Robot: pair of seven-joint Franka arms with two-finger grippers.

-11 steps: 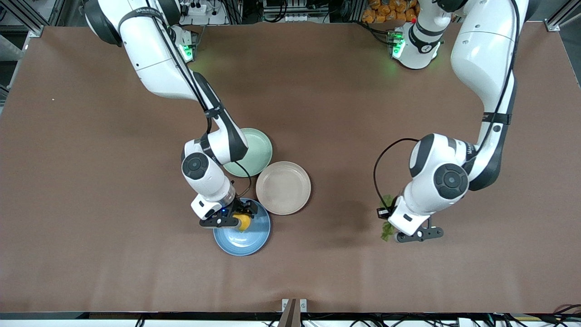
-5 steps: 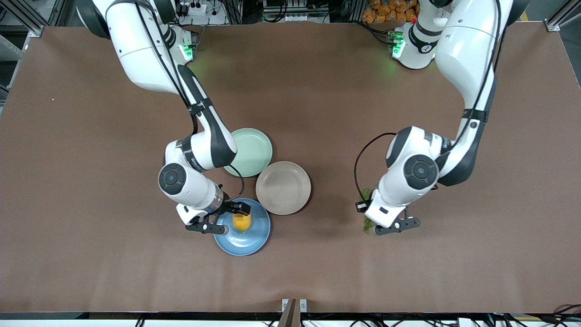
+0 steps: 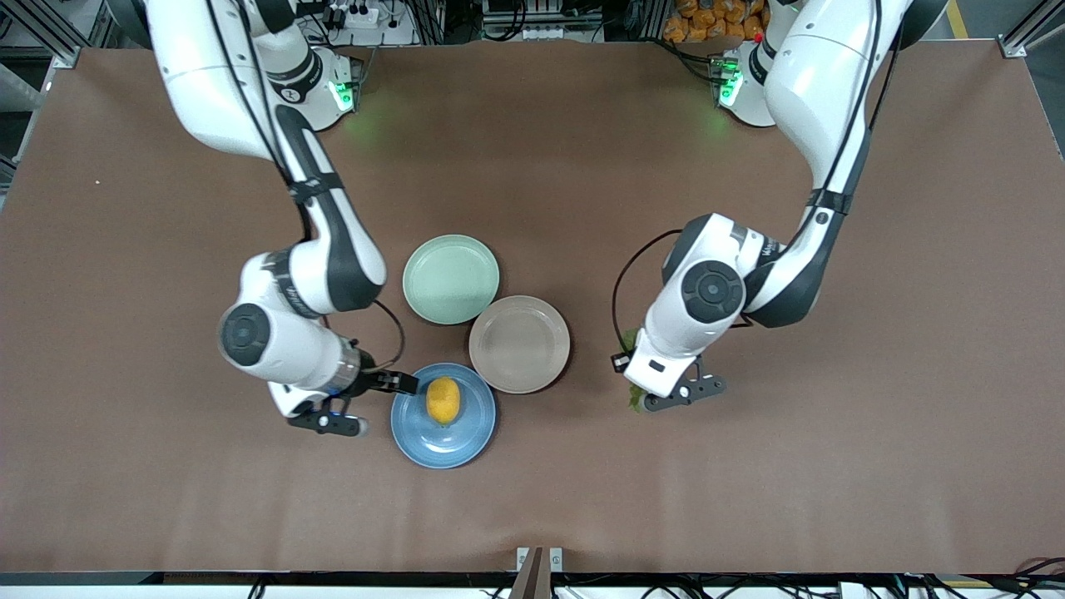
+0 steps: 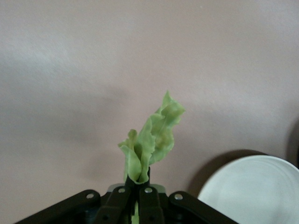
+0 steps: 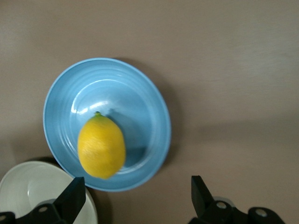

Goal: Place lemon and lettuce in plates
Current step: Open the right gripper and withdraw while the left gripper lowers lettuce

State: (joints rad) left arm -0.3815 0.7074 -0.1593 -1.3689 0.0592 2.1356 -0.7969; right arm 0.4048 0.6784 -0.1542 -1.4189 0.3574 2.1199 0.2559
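Left tool: The left tool (image 3: 666, 399) was seen clamped fully together on the stem of the lettuce (image 4: 150, 140), a light-green wrinkly leaf that stood up from between the fingers. It was carried over bare bench (image 3: 749, 499), toward the left arm's end of the three plates.

Right tool: The right tool (image 3: 366, 403) was spread as wide as it goes, with nothing held. It was placed just beside the rim of the blue round shallow plate (image 3: 466, 437), toward the right arm's end of the bench.

Lemon: The small oval bright-yellow lemon (image 3: 443, 399) was found lying in the blue plate, free of both tools.

Beige plate: The pale beige-pink round plate (image 3: 519, 344) was seen unfilled, touching or nearly touching the blue plate and farther from the front camera than it. It lay between the blue plate and the held lettuce.

Mint plate: A mint-green round plate (image 3: 450, 279) was left unfilled, farthest of the three from the front camera.

Done so far: The lemon half of the task was judged finished, since the fruit rested in its plate and had been let go.

Left to do: The lettuce was judged not yet delivered. It remained to be brought over the beige-pink plate, lowered and released there.
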